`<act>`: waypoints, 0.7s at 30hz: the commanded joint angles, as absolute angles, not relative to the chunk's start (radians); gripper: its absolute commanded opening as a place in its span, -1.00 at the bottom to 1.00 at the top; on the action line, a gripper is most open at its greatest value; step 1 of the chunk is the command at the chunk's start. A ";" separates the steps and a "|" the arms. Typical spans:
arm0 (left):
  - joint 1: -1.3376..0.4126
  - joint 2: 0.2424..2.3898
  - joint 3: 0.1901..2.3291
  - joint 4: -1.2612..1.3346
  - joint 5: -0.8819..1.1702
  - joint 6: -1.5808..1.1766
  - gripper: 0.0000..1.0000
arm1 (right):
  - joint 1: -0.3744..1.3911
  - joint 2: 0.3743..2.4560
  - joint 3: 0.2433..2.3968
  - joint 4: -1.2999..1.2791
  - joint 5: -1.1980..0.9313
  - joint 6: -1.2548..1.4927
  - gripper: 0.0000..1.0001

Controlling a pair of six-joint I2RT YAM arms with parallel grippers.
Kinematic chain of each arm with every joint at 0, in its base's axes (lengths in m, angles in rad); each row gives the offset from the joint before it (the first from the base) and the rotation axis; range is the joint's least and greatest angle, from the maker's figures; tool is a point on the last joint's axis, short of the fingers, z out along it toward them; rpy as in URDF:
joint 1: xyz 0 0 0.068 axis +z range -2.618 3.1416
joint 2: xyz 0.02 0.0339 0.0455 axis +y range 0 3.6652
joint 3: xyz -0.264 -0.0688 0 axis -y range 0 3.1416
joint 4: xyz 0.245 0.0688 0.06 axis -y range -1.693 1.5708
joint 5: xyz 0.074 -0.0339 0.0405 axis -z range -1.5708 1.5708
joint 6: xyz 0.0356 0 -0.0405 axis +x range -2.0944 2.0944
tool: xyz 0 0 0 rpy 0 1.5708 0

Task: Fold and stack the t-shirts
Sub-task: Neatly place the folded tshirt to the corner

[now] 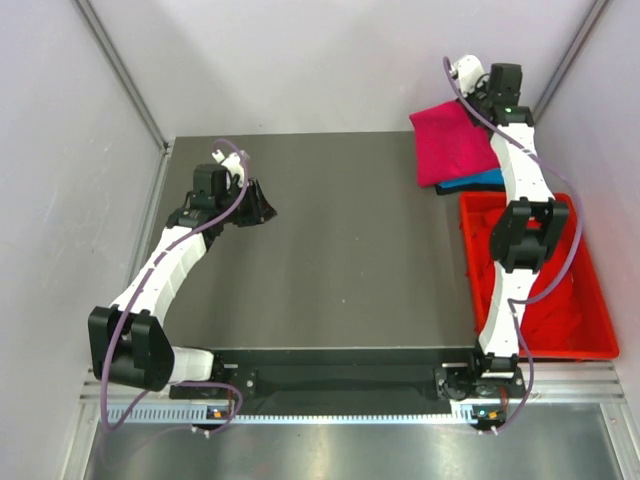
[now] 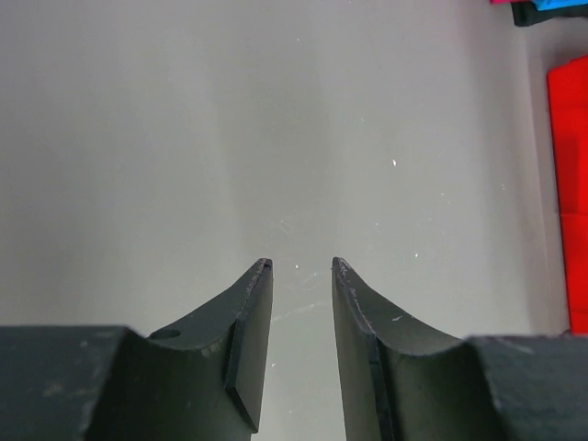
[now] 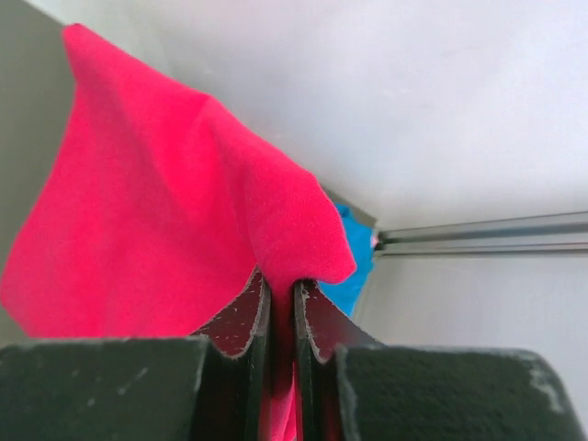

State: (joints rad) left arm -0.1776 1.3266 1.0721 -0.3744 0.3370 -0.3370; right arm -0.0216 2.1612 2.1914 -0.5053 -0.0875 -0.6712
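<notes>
A folded pink-magenta t-shirt (image 1: 450, 142) lies at the table's far right corner, on top of a sky blue t-shirt (image 1: 478, 181) that peeks out beneath it. My right gripper (image 1: 476, 92) is shut on the pink t-shirt's far edge; in the right wrist view the pink cloth (image 3: 175, 211) is pinched between the fingers (image 3: 248, 317), with blue (image 3: 354, 276) behind. Red t-shirts (image 1: 545, 300) lie in the crate. My left gripper (image 1: 262, 205) is open and empty over the bare table at the left; it also shows in the left wrist view (image 2: 301, 266).
A rigid red plastic crate (image 1: 600, 330) stands at the table's right edge, under my right arm; it shows at the right of the left wrist view (image 2: 570, 184). White walls and metal rails enclose the dark table (image 1: 340, 250).
</notes>
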 commanded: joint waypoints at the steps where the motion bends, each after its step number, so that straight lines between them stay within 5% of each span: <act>1: -0.172 1.298 1.069 -0.337 0.362 -0.330 -0.24 | -0.070 2.212 2.305 -0.483 -0.135 -0.712 -1.00; 21: -0.161 1.335 1.081 -0.337 0.399 -0.345 -0.25 | -0.178 2.355 2.373 -0.393 -0.365 -0.621 -1.00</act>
State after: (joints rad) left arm -0.1726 1.3304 1.0721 -0.3740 0.3679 -0.3393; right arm -0.1738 2.3966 2.3325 -0.4580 -0.2714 -0.6426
